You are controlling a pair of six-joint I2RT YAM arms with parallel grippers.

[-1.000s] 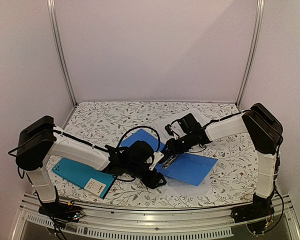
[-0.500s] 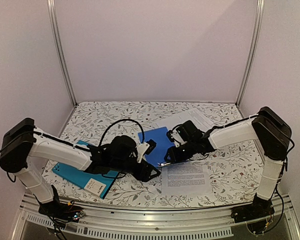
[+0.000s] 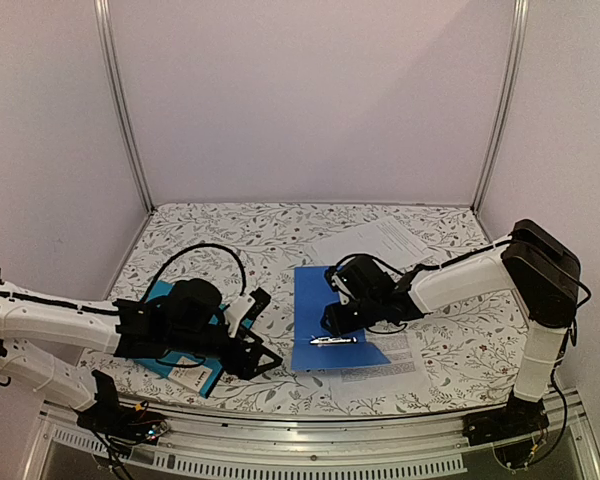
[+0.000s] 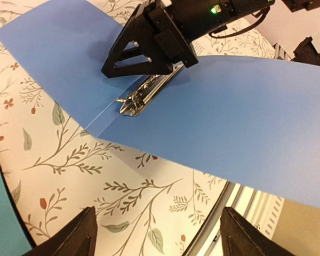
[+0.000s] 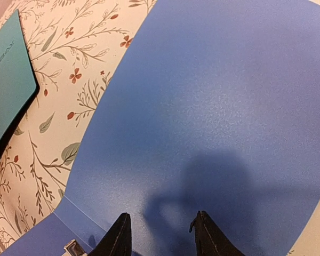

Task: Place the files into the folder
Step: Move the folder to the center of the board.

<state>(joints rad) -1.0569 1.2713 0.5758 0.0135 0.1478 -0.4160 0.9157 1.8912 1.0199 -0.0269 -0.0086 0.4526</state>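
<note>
This looks like a robot test booth in a lab. Bare pale walls (image 3: 310,100) are framed by aluminium posts (image 3: 118,110). Two white robot arms (image 3: 460,272), trailing black cables (image 3: 205,246), are bolted to a metal rail (image 3: 330,432) at the near edge of a flower-patterned counter (image 3: 210,235).

Teal folder (image 5: 8,80), blue folder (image 3: 325,300), floral tablecloth (image 3: 230,235)

1 overview above, 2 close wrist-cams

middle: blue folder (image 3: 318,290) spread | near-left: teal folder (image 3: 161,293) | rear table (image 3: 215,228): room
</note>
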